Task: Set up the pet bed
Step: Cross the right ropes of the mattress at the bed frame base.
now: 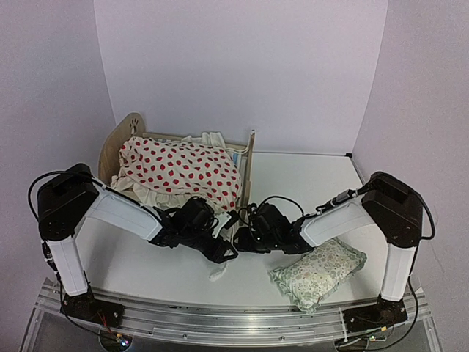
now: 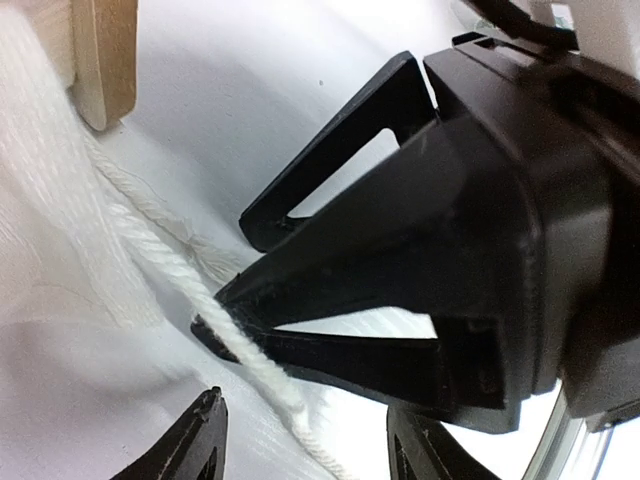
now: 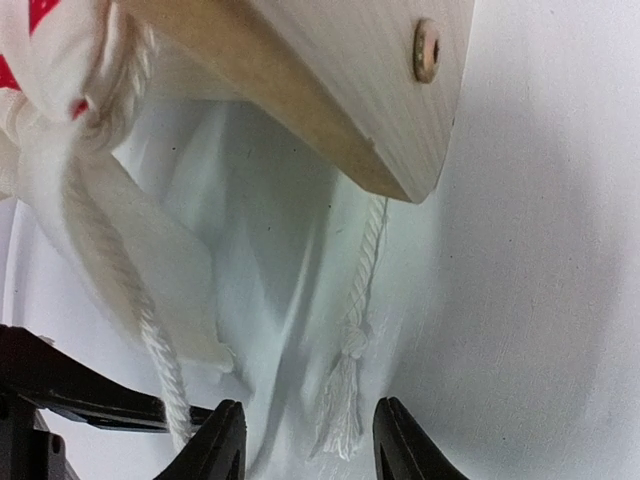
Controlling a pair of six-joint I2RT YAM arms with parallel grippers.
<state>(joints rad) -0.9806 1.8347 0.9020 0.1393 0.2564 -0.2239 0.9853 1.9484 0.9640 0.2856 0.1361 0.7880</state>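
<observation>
Find the pet bed (image 1: 128, 130) toward the tabletop's (image 1: 308, 183) far-left corner, long axis along the far edge, footboard (image 1: 250, 165) just beyond left gripper (image 2: 305, 420) and right gripper (image 3: 308, 415), both equally near with jaws apart

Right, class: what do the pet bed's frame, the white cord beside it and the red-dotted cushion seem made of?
Pet bed frame: pale unfinished-looking wood, grain visible. Cord: twisted white yarn, probably cotton, frayed end. Cushion: soft printed fabric, wrinkled and sagging.
</observation>
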